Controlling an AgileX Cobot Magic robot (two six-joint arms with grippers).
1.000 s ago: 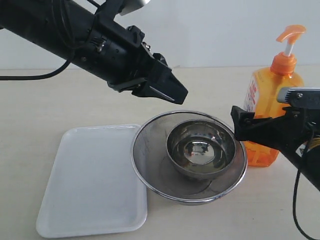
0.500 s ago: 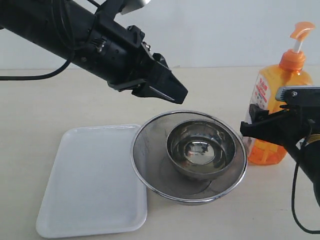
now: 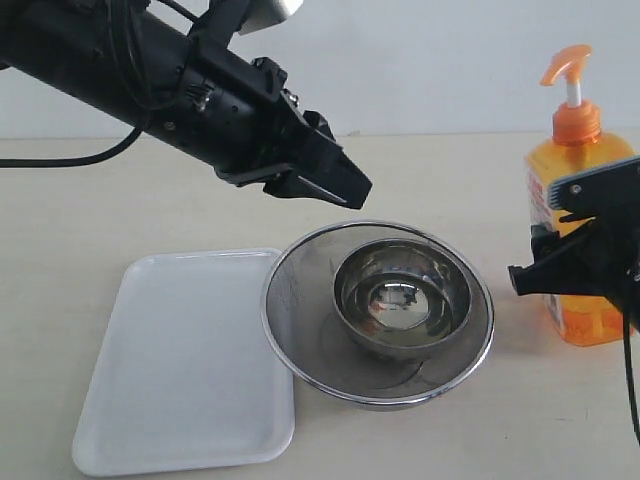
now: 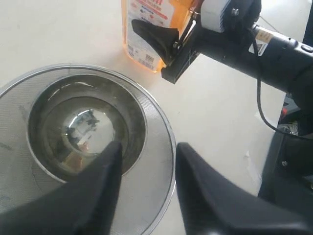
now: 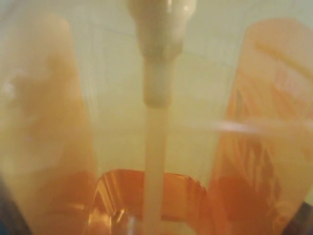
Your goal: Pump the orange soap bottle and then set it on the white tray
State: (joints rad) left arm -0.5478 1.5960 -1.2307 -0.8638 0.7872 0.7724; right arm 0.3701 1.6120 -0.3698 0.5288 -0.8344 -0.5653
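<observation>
The orange soap bottle (image 3: 583,165) stands upright at the far right of the table, its orange pump head (image 3: 565,65) raised on the white stem. My right gripper (image 3: 545,240) is shut on the bottle's body, one black finger across its labelled face (image 4: 146,19). Translucent orange plastic and the inner tube (image 5: 156,186) fill the right wrist view. The white tray (image 3: 180,360) lies at the front left with nothing on it. My left gripper (image 3: 355,190) hangs open above the strainer, nothing between its fingers (image 4: 98,191).
A round steel mesh strainer (image 3: 290,340) with a steel bowl (image 3: 405,295) inside sits between the tray and the bottle, touching the tray's right edge. Cables and a dark frame (image 4: 293,161) lie beyond the table edge.
My right gripper has carried the bottle to the right, away from the strainer; it leaned half a second ago and now stands upright. The left arm has barely shifted.
</observation>
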